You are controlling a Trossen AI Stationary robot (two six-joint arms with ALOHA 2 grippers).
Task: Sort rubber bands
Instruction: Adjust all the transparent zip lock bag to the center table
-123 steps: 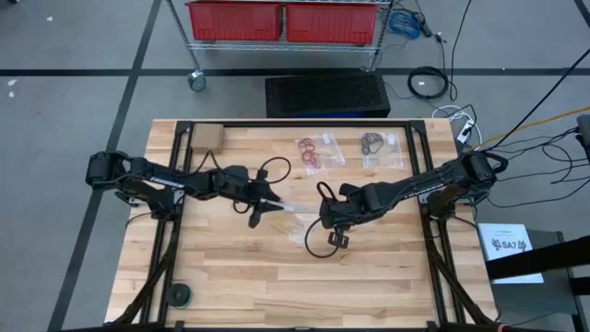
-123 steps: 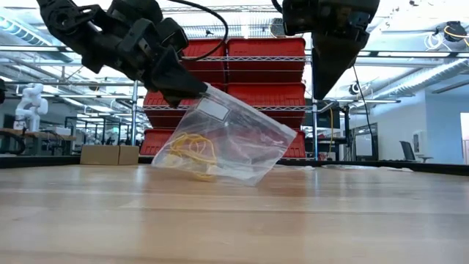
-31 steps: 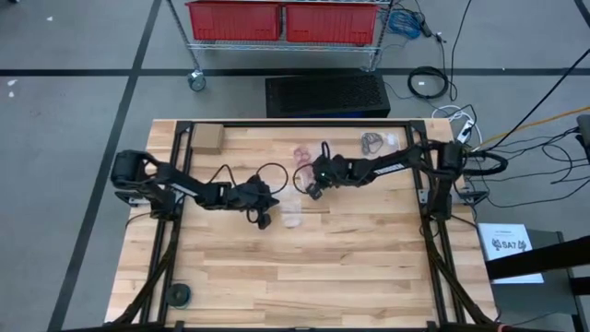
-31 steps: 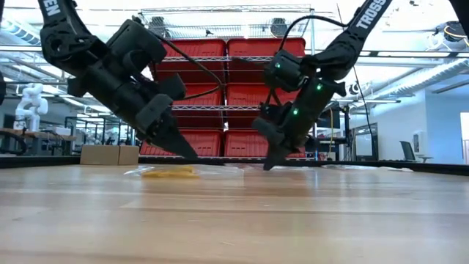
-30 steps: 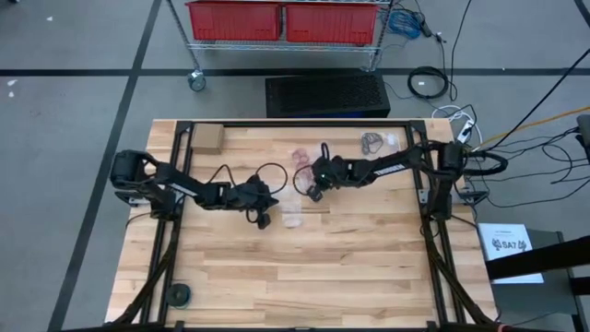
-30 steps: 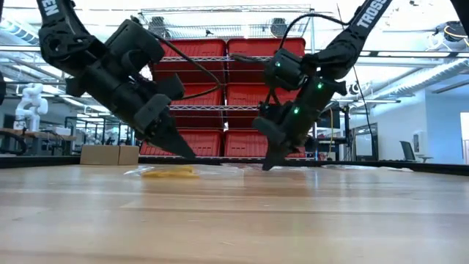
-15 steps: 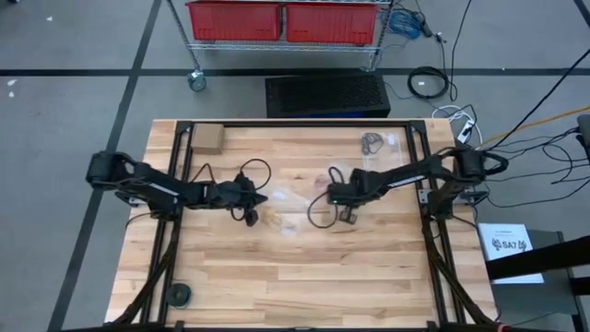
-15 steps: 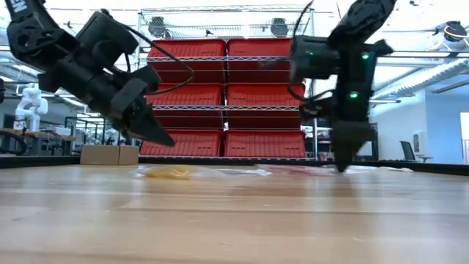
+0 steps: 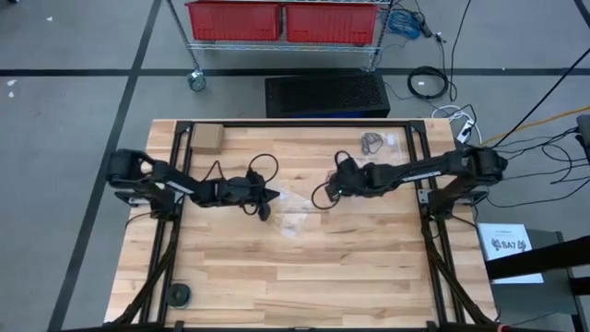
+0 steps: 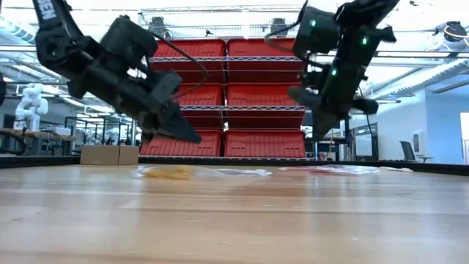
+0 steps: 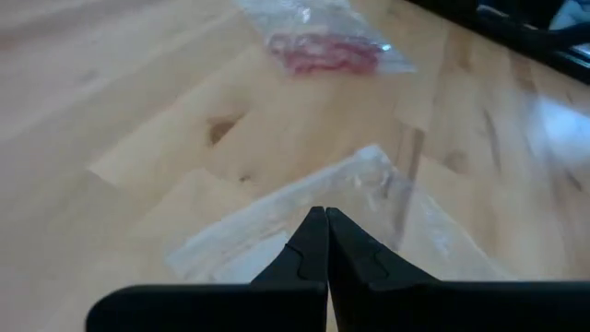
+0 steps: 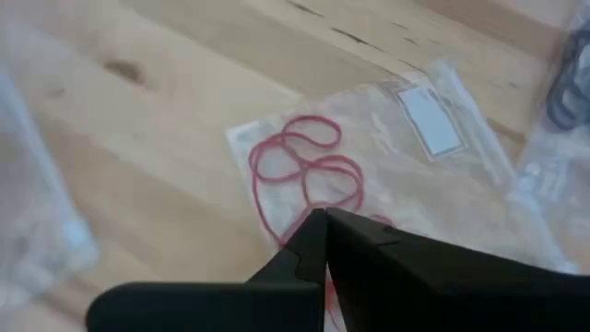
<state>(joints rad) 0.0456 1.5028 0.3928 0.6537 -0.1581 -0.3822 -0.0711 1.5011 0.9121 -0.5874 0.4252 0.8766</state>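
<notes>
Since half a second ago both arms have shifted over the pale wooden table (image 9: 230,277): the right gripper (image 12: 324,219) has swung back toward the table's far side and lifted, and the left gripper (image 11: 324,218) has edged toward the centre. The left one hangs low over a clear plastic bag (image 10: 192,173) lying flat mid-table with tan-yellow rubber bands (image 10: 167,172) bunched inside; its jaws are pressed together, empty. The right one, jaws likewise together and holding nothing, hovers above a second clear bag (image 12: 433,175) holding thin red rubber band loops (image 12: 309,171), loosely overlapped. A third bag with dark bands (image 9: 372,142) lies near the far right corner. The colours look already bagged, so this seems a late step; next, each gripper would need to part its jaws before pinching anything.
</notes>
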